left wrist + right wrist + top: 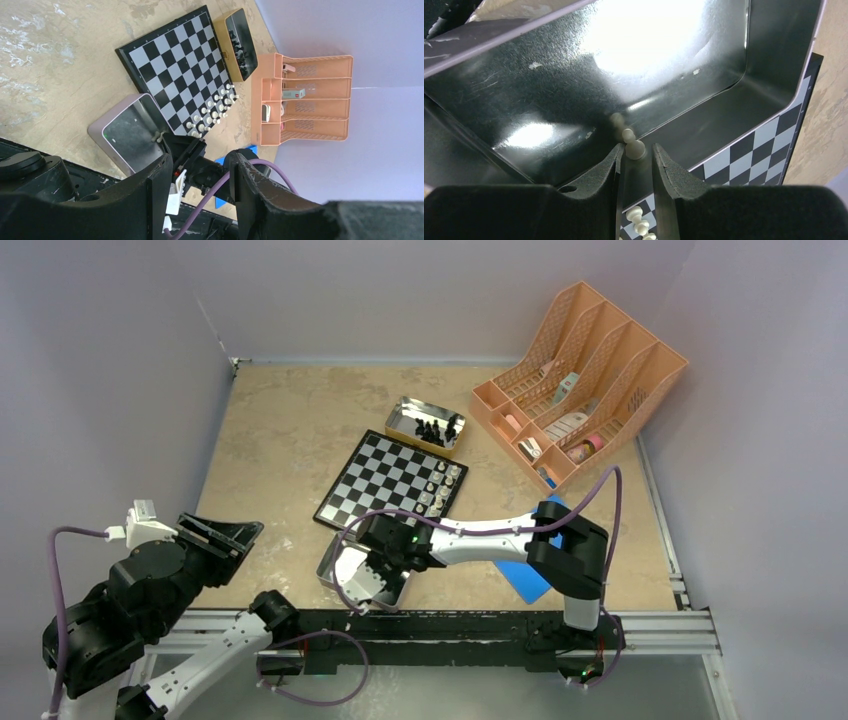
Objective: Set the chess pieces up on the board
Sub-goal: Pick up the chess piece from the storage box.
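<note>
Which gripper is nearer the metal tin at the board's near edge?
Right. The right gripper reaches inside the tin; the left gripper hovers off to its left, clear of it.

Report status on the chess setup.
Left gripper open, empty. Right gripper straddling white pawn in near tin, grip unconfirmed. White pieces on board, right edge; black pieces in far tin. Nothing in the way.
</note>
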You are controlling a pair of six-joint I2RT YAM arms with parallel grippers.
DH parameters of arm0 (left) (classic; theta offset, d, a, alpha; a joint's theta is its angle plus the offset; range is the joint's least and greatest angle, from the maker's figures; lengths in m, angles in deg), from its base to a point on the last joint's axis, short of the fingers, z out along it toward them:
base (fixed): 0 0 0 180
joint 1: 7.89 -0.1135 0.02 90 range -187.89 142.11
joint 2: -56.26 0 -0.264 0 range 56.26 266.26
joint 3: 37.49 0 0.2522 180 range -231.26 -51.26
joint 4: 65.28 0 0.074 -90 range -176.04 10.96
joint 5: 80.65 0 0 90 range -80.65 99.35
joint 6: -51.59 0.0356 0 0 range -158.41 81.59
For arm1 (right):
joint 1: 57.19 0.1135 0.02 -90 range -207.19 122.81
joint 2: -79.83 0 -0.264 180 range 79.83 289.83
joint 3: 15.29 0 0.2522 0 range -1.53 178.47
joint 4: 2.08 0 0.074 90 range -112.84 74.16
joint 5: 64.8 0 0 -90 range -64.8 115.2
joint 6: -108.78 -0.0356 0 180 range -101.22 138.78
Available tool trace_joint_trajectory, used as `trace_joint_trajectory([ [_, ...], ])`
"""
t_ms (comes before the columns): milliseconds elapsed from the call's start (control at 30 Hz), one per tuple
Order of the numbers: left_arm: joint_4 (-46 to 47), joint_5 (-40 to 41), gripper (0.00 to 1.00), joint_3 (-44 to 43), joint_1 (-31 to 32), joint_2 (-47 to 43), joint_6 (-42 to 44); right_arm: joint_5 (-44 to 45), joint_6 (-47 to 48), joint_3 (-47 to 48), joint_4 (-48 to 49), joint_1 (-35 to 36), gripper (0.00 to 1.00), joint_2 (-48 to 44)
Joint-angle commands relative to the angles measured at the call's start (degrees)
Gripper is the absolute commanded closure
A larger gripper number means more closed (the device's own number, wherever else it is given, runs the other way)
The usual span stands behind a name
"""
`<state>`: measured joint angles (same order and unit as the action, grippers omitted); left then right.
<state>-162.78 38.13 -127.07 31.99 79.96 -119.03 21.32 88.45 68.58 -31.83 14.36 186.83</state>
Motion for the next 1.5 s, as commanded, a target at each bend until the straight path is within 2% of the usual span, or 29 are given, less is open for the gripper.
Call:
trace_joint_trajectory([
  [0, 0.16, -0.21, 0.55, 0.53, 0.02, -0.39, -1.07, 2.08, 2.4, 1.23, -0.29, -0.36, 0.71, 0.86],
  [400, 0.17, 0.04, 0.55, -0.08, 0.03, -1.5, 0.1, 3.4, 0.86, 2.29, -0.45, -0.3, 0.72, 2.95],
  [667, 0.18, 0.74, 0.55, -0.15, 0.05, -2.24, 0.9, 3.26, -0.18, 3.15, -1.67, -0.18, 0.85, 3.74],
  [767, 0.17, 1.01, 0.55, 0.0, 0.09, -2.26, 1.18, 3.18, -0.76, 3.41, -1.68, -0.18, 0.94, 3.45],
  [867, 0.17, 0.89, 0.55, 0.3, 0.03, -2.06, 1.27, 1.91, -2.84, 4.27, -1.82, -0.18, 0.96, 2.58],
  [1100, 0.46, 1.11, 0.55, 1.98, 0.02, -0.75, 0.82, -9.28, -14.32, 8.4, -0.62, -1.17, 0.98, -1.51],
  [1267, 4.71, 1.34, 0.56, 3.5, 0.41, 1.62, 4.85, -14.94, -24.79, 8.49, 7.46, -5.33, 0.98, -5.26],
  [1367, 7.33, 0.7, 0.56, 4.06, 0.55, 4.2, 8.94, -12.89, -37.77, 8.31, 16.31, -8.83, 0.97, -6.6],
  [1467, 9.53, 0.42, 0.57, 4.32, 0.59, 6.92, 12.3, -15.8, -46.44, 8.45, 21.75, -13.58, 0.99, -7.79],
])
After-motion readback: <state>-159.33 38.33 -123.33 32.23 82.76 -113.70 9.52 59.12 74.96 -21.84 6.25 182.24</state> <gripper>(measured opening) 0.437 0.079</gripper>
